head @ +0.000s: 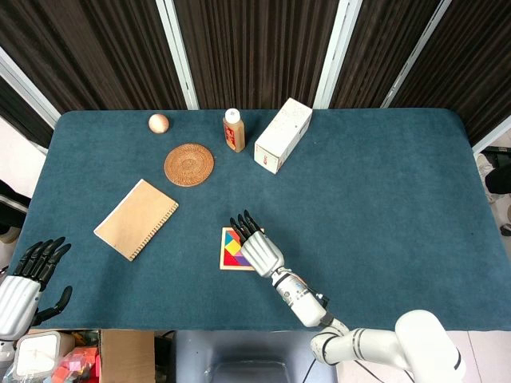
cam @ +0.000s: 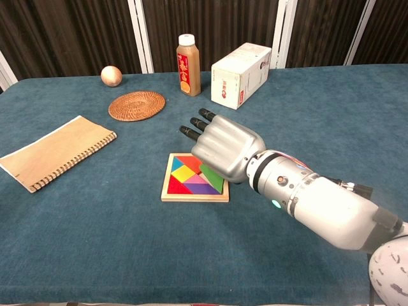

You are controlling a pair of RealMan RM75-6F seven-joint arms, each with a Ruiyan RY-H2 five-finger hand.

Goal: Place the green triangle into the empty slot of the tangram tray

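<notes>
The square wooden tangram tray (cam: 191,197) lies on the blue cloth at front centre, filled with coloured pieces. The green triangle (cam: 215,180) lies low along the tray's right side, its upper end tucked beneath my right hand (cam: 223,146). That hand hovers palm down over the tray's right half and holds the triangle from above. Its fingers (cam: 194,124) stretch forward and its thumb is hidden. In the head view the right hand (head: 257,247) covers only the tray's right part. My left hand (head: 20,287) hangs off the table's front left corner, fingers apart, holding nothing.
A tan spiral notebook (head: 136,219) lies to the left. Along the back stand a woven coaster (head: 189,163), a brown bottle (head: 233,130), a white box (head: 283,135) and an onion.
</notes>
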